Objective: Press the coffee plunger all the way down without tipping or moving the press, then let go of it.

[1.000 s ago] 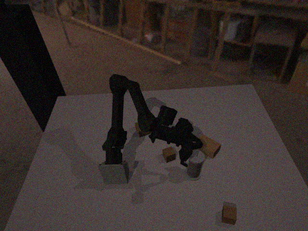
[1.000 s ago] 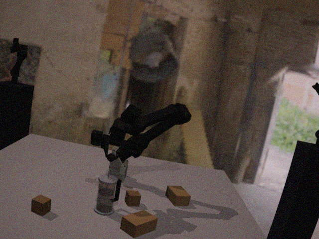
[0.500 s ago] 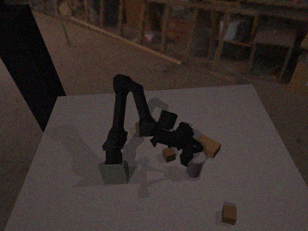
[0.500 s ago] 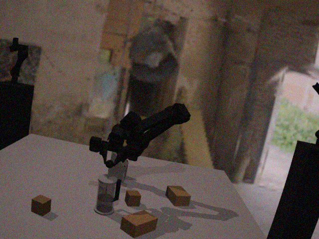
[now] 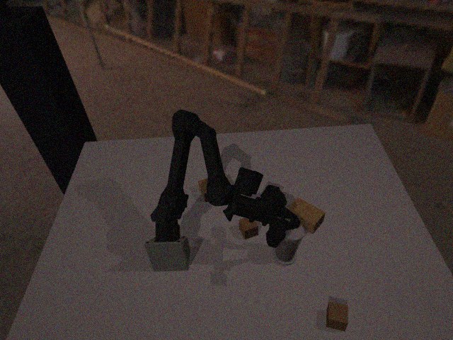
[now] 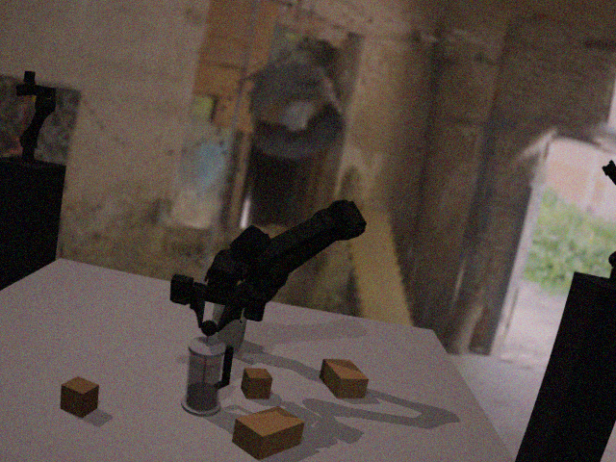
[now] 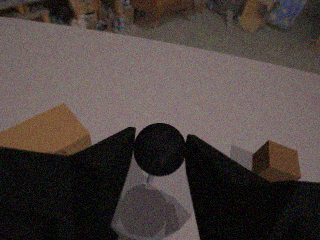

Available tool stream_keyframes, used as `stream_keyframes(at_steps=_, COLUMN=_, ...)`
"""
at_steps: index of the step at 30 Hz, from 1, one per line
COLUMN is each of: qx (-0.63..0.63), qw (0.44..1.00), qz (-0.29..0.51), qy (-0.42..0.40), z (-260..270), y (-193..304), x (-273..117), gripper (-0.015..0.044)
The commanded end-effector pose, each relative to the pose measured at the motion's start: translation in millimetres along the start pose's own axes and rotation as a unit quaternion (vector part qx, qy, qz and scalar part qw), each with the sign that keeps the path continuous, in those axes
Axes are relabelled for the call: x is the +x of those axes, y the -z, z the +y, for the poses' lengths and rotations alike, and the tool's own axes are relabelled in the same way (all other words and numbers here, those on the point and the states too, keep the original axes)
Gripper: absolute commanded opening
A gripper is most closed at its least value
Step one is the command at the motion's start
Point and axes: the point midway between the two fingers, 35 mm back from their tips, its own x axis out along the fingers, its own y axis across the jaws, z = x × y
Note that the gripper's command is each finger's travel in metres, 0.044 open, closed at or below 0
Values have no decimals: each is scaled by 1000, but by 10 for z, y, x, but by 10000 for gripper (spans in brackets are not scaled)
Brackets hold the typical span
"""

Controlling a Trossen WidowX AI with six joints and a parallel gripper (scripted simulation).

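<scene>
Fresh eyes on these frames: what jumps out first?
The black arm bent low over the middle of the table, its gripper shut on the round black plunger knob. The knob sits just above the lid of the glass coffee press, which stands upright with dark liquid at its bottom. Tan blocks ring the press, the biggest block nearest the exterior camera.

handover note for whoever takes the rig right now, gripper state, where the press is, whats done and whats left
Gripper: shut on the plunger knob.
French press: upright on the table, brown blocks around it, none touching.
Done: knob gripped, plunger pushed most of the way; knob sits just above the lid.
Left: finish the push to the bottom, open the fingers, lift away without nudging the press.
</scene>
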Motion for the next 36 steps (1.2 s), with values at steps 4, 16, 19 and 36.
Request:
stream_keyframes(at_steps=4, qx=11, qw=1000, qz=17, qy=-3, z=1, y=106, x=52, gripper=117)
stream_keyframes(at_steps=16, qx=11, qw=1000, qz=17, qy=-3, z=-9, y=89, x=62, gripper=117)
stream_keyframes(at_steps=19, qx=11, qw=1000, qz=17, qy=-3, z=-11, y=86, x=65, gripper=117)
stream_keyframes(at_steps=36, qx=7, qw=1000, qz=11, qy=-2, z=-19, y=43, x=58, gripper=117)
